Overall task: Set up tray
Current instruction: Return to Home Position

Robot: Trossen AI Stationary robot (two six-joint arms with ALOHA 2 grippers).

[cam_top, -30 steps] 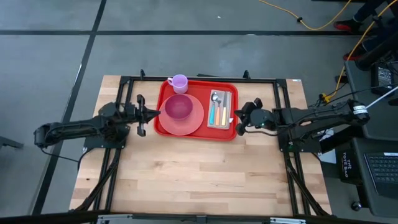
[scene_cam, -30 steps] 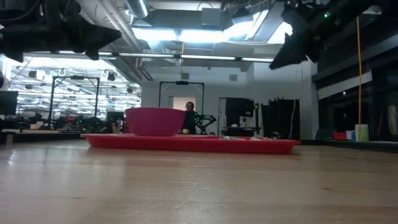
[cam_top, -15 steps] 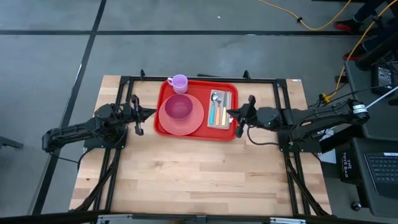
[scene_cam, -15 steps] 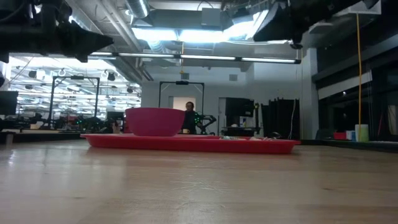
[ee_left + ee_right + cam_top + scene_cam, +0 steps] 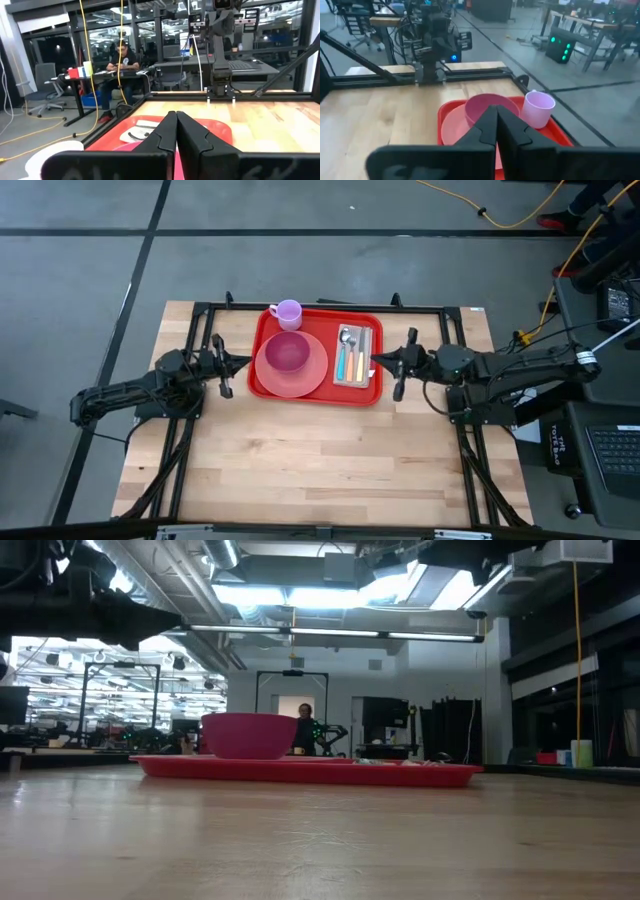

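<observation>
The red tray [image 5: 325, 320] lies flat at the table's far middle. It carries a salmon-pink plate [image 5: 310, 375] with a magenta bowl [image 5: 287, 352] on it, a lilac cup [image 5: 289, 311] in the tray's far left corner, and cutlery on a pale napkin [image 5: 354, 355] at its right. My left gripper [image 5: 246, 362] is shut and hovers just off the tray's left edge, pointing at it about level. My right gripper [image 5: 376, 360] is also shut and hangs over the tray's right edge, pointing left. In each wrist view the fingers [image 5: 176, 116] [image 5: 496, 109] meet with nothing between them.
Black frame rails [image 5: 320, 307] run along the table's far edge and down both sides by the arm bases. Bare wood [image 5: 320, 460] fills the near half. A laptop [image 5: 610, 450] sits beyond the right edge. A person [image 5: 120, 60] sits at a desk in the room behind.
My right gripper has risen out of the low view and drawn back toward the table's right edge. It has tipped from slanting down to about level, and it has rolled. My left gripper has pulled back slightly toward the left edge and sunk a little. The tray's things have stayed put.
</observation>
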